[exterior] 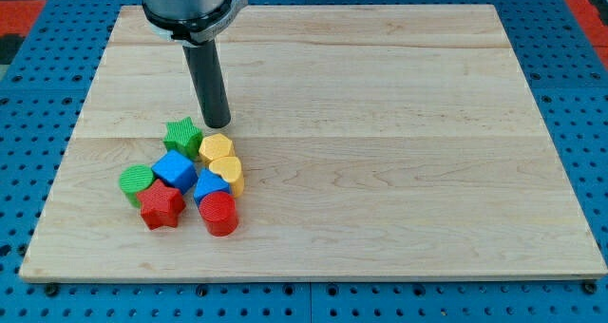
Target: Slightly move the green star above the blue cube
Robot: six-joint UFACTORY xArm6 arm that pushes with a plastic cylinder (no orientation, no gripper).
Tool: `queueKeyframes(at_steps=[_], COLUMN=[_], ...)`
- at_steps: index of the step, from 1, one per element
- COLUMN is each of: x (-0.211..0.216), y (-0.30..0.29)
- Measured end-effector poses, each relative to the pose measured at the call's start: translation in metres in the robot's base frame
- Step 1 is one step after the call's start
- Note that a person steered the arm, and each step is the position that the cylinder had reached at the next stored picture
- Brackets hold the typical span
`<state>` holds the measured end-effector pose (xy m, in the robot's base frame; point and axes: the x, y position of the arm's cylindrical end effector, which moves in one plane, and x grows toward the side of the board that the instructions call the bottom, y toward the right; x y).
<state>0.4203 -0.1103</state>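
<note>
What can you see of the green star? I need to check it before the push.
The green star is a ridged, plastic-looking block lying flat on the wooden board, at the top of the cluster. It sits just above the blue cube, apparently touching it, with a yellow block at its right. My tip is just up-right of it.

The board (380,123) is pale wood, smooth, with soft grain lines. On it, the green star (182,135), blue cube (175,169) and red star (161,206) beside them look like matt plastic with fine ridges. Above the green star, the rod (209,81) is dark and a little shiny, under a grey metal ring (185,2).
</note>
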Motion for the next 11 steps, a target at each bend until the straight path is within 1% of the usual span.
queueKeyframes(at_steps=[10,11], x=[-0.001,-0.003], y=[-0.028,-0.041])
